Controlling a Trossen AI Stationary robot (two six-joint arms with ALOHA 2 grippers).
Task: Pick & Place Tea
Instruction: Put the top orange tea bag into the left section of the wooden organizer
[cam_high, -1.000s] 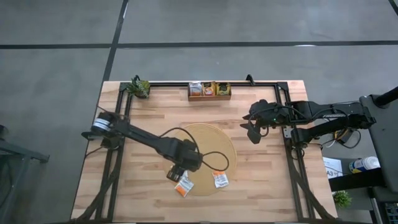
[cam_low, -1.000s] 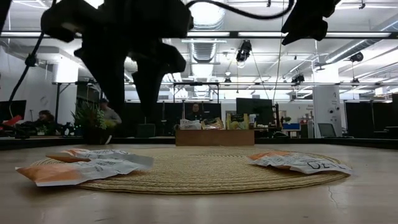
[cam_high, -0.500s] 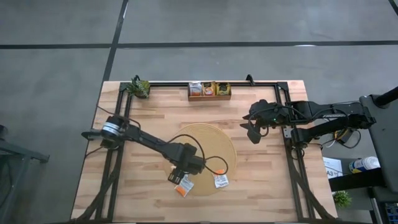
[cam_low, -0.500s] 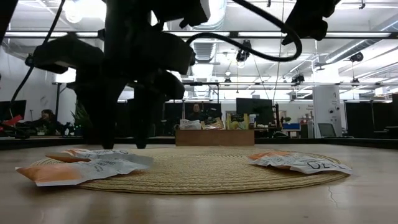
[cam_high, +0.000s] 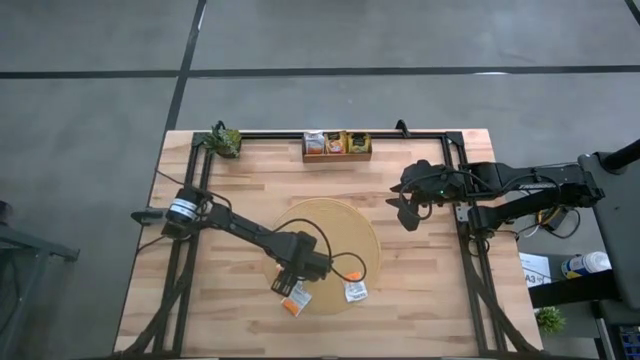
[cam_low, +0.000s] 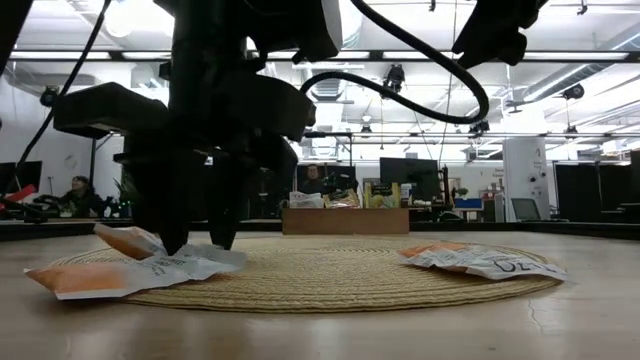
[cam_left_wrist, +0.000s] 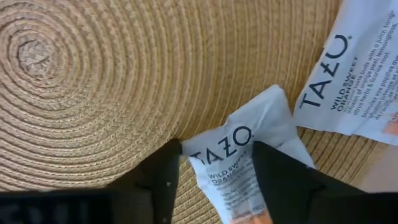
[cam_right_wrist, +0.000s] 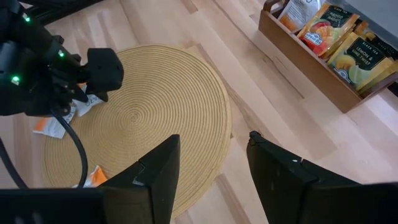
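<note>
I have the left gripper (cam_left_wrist: 214, 180) down on the round mat (cam_high: 345, 225) at its front-left edge, fingers apart, straddling one white-and-orange tea sachet (cam_left_wrist: 245, 162); the sachet's corner is lifted off the mat in the low view, jaws not clamped yet. A second sachet (cam_high: 354, 290) lies at the mat's front edge, just beside. More tea in the wooden tray (cam_high: 337, 155) at the table's back edge. Right gripper (cam_high: 407, 212) waits, fingers apart, above the table's right side.
</note>
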